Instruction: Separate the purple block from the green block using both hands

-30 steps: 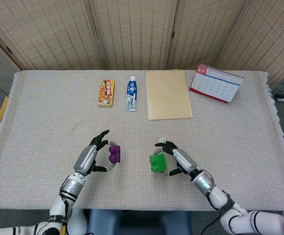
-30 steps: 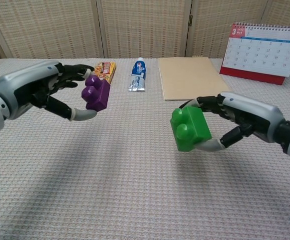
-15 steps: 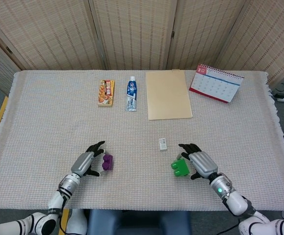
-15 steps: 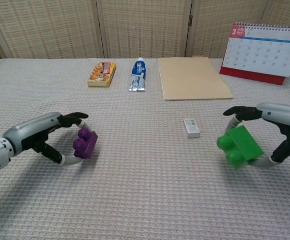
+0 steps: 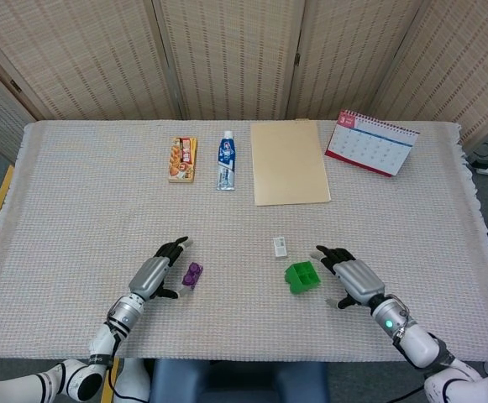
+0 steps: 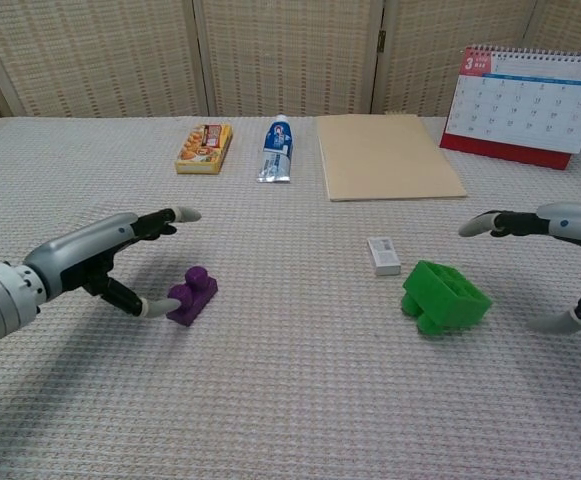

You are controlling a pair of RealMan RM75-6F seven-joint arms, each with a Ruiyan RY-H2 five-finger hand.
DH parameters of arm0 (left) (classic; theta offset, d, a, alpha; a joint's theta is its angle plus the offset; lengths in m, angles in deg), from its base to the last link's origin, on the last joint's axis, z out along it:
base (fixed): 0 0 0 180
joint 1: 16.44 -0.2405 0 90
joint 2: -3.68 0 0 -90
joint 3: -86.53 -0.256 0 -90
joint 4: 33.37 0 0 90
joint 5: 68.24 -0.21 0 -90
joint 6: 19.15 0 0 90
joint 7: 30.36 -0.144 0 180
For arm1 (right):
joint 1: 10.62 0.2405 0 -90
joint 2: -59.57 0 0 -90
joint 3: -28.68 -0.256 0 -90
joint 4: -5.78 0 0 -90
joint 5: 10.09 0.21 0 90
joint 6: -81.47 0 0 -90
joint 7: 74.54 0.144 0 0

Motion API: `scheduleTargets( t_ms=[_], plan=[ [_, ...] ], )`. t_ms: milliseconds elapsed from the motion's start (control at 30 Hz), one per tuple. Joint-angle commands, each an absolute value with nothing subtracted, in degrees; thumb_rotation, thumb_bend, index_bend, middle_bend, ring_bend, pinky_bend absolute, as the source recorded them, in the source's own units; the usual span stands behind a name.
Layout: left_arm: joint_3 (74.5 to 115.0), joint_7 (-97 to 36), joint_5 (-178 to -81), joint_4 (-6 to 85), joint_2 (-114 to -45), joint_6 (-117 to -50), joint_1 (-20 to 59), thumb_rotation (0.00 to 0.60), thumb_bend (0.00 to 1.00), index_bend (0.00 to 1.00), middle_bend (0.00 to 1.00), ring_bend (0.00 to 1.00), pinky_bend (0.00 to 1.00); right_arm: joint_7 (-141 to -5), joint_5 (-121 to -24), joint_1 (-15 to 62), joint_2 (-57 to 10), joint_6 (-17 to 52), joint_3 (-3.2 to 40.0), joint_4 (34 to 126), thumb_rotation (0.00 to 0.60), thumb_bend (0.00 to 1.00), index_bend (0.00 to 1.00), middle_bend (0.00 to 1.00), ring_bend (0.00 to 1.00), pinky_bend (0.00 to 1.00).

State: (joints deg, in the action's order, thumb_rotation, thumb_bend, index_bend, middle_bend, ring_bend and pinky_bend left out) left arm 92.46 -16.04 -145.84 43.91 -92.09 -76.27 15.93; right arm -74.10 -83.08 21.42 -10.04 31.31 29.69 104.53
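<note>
Purple block lies on the counter near the front, left of centre, with its studs up. The green block sits well apart from it to the right, tipped so that its hollow underside faces up. Judged from that gap, the separation looks done.

The left robot hand is spread open with its upper fingers above the purple block and its thumb tip right at the block's near-left edge; whether the two touch I cannot tell. The right robot hand is also open, its fingers apart, and it stands just right of the green block without holding it.

The risks now are small ones. If the left robot hand draws back along the counter, the thumb could drag or flip the light purple block. A sweep inward by either robot hand could push the blocks toward each other again. The green block rests tilted on its studs, so a light brush from the right robot hand could roll it leftward into the small white box just beside it. The woven cloth may also snag a fingertip that travels low.
</note>
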Motion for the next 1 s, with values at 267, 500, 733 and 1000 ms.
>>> scheduleTargets(
  t_ms=[267, 500, 733, 1000],
  plan=[
    [89.44, -26.03, -157.43, 52.27, -82.09, -90.63, 11.48, 0.6, 0.3, 0.0, 0.0, 0.0, 0.0, -85.78, -89.78, 13.71, -7.02, 14.54, 30.7, 106.06, 0.6, 0.31, 0.0, 0.0, 0.0, 0.0],
    [82.63, -51.92, -151.41, 60.42, -69.46, -93.66, 3.03, 0.6, 0.3, 0.0, 0.0, 0.0, 0.0, -98.91, -88.56, 3.05, -9.31, -0.48, 33.09, 107.21, 0.6, 0.31, 0.0, 0.0, 0.0, 0.0],
    [82.28, -48.79, -155.98, 55.59, -69.98, -113.65, -8.09, 0.6, 0.3, 0.0, 0.0, 0.0, 0.0, -102.23, -86.7, -1.8, -10.7, -4.39, 33.6, 105.44, 0.6, 0.31, 0.0, 0.0, 0.0, 0.0],
    [83.91, -41.51, -154.96, 53.91, -66.96, -113.62, -9.77, 0.6, 0.3, 0.0, 0.0, 0.0, 0.0, -98.88, -87.25, -1.79, -8.65, -1.41, 32.94, 106.51, 0.6, 0.31, 0.0, 0.0, 0.0, 0.0]
  ],
)
